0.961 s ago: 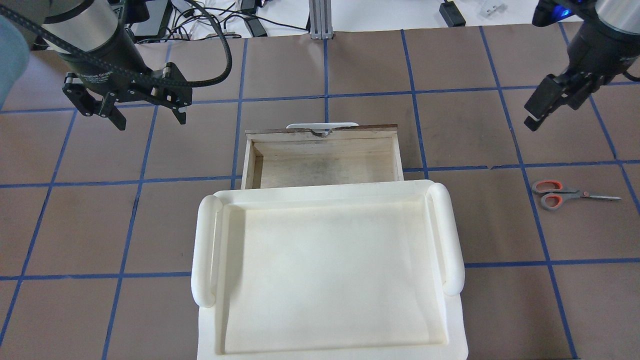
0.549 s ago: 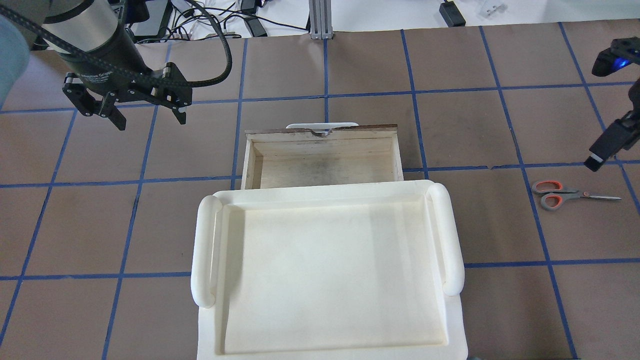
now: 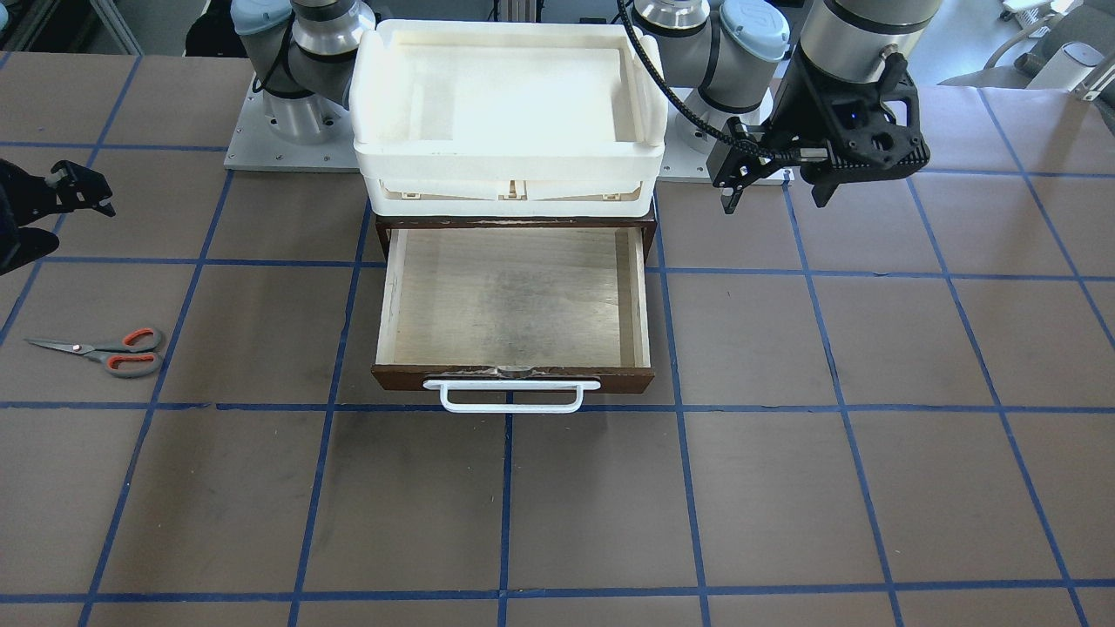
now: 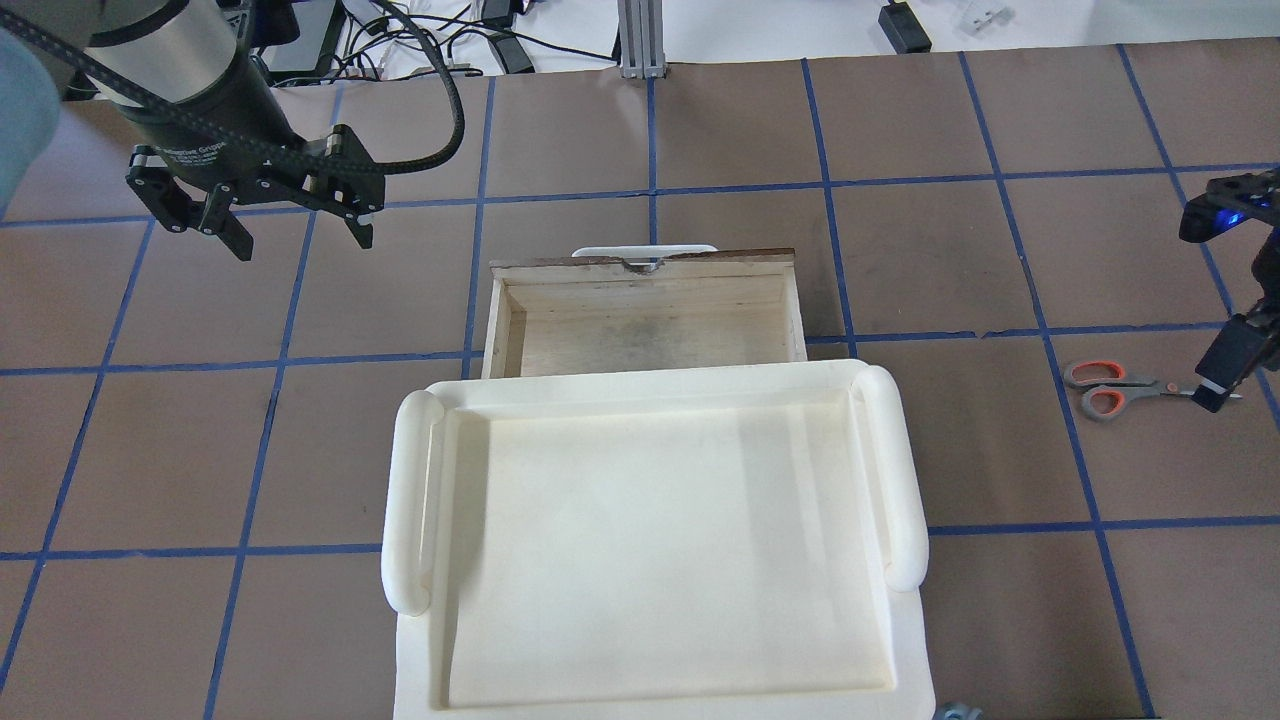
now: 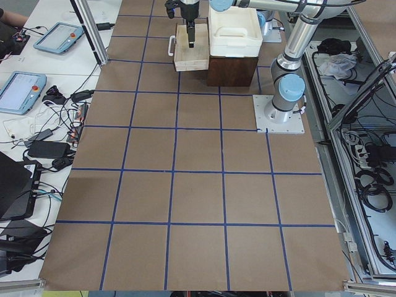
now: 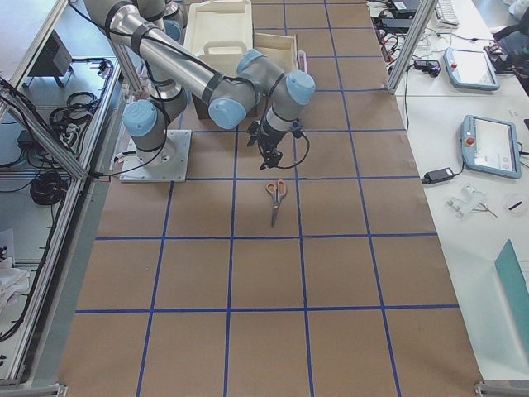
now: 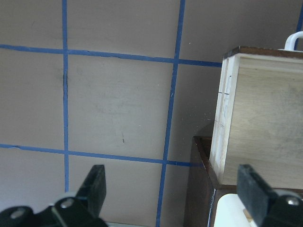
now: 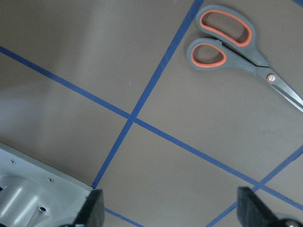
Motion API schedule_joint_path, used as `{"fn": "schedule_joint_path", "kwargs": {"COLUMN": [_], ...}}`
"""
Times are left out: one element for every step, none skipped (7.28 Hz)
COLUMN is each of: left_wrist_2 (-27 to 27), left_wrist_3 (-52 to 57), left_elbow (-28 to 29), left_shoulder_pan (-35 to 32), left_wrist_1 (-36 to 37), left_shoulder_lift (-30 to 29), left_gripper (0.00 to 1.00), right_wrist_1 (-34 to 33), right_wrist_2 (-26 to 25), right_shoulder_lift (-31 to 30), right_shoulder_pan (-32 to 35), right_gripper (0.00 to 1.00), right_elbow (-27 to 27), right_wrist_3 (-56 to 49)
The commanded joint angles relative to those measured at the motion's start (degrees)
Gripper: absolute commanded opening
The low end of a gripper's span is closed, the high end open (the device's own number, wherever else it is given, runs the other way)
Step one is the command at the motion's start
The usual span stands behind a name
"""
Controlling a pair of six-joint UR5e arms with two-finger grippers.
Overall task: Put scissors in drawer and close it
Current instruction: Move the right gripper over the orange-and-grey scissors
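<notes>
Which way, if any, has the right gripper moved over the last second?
Yes. In the overhead view the right gripper swung rightward and nearer the robot, now overlapping the blade end of the scissors, which stayed put.

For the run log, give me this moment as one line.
scissors: on table, untouched | drawer: open, empty | right tool: open, near scissors | left tool: open, empty

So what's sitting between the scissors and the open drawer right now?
Nothing. In the front-facing view only bare table, crossed by blue tape, lies between the scissors and the drawer. The overhead view agrees.
</notes>
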Motion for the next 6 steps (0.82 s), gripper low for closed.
{"fn": "schedule_joint_path", "kwargs": {"left_wrist_2": [0.0, 0.0, 0.0, 0.0, 0.0, -0.1], "left_wrist_3": [0.0, -0.1, -0.1, -0.1, -0.1, -0.1], "left_elbow": [0.0, 0.0, 0.0, 0.0, 0.0, 0.0], "left_shoulder_pan": [0.0, 0.0, 0.0, 0.0, 0.0, 0.0], "left_wrist_1": [0.0, 0.1, 0.1, 0.1, 0.0, 0.1], "left_shoulder_lift": [0.0, 0.0, 0.0, 0.0, 0.0, -0.1], "left_gripper": [1.00, 1.00, 1.00, 1.00, 1.00, 1.00], "right_wrist_1": [-3.9, -8.9, -17.1, -26.0, -35.3, -36.5], "right_wrist_2": [0.2, 0.9, 0.9, 1.6, 4.9, 8.4], "right_shoulder_lift": [2.0, 4.7, 6.6, 6.7, 6.7, 6.5], "right_shoulder_pan": [-1.7, -3.9, -5.7, -6.1, -6.4, -7.4], "right_gripper": [1.00, 1.00, 1.00, 1.00, 1.00, 1.00], "right_elbow": [0.7, 1.8, 3.3, 6.4, 10.1, 11.6], "right_wrist_3": [-13.0, -22.7, -28.1, -30.2, -35.8, -42.5]}}
